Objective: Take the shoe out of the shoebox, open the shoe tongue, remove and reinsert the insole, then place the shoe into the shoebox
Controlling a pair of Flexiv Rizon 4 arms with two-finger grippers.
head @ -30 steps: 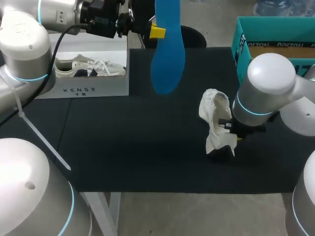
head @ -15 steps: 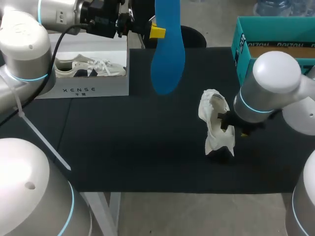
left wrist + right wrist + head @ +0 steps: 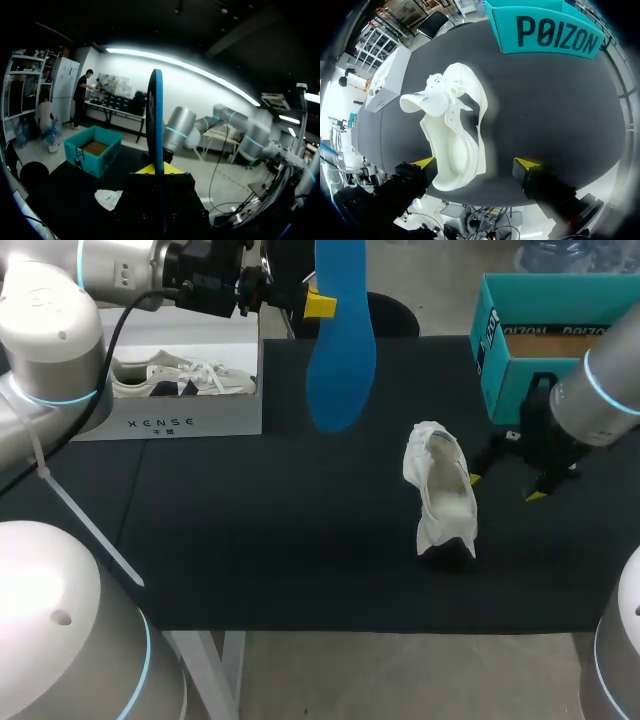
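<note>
My left gripper (image 3: 318, 302) is shut on a blue insole (image 3: 341, 350), which hangs toe down above the back of the table. In the left wrist view the insole (image 3: 157, 135) stands edge-on between the left gripper's (image 3: 156, 170) fingers. A white shoe (image 3: 441, 498) lies on the black table (image 3: 250, 540) with its tongue pulled up. My right gripper (image 3: 506, 480) stands open just right of the shoe, apart from it. In the right wrist view the shoe (image 3: 454, 135) lies ahead of the right gripper (image 3: 475, 164), its near end showing between the spread tips.
A teal shoebox (image 3: 560, 340) stands at the back right, close behind my right arm, also seen as the teal shoebox (image 3: 545, 30). A white shoebox (image 3: 185, 415) holding another white shoe (image 3: 180, 375) sits at the back left.
My right gripper has opened, let go of the shoe and drawn back to the right. The shoe has stayed on the table. The left arm with the insole has not moved.
</note>
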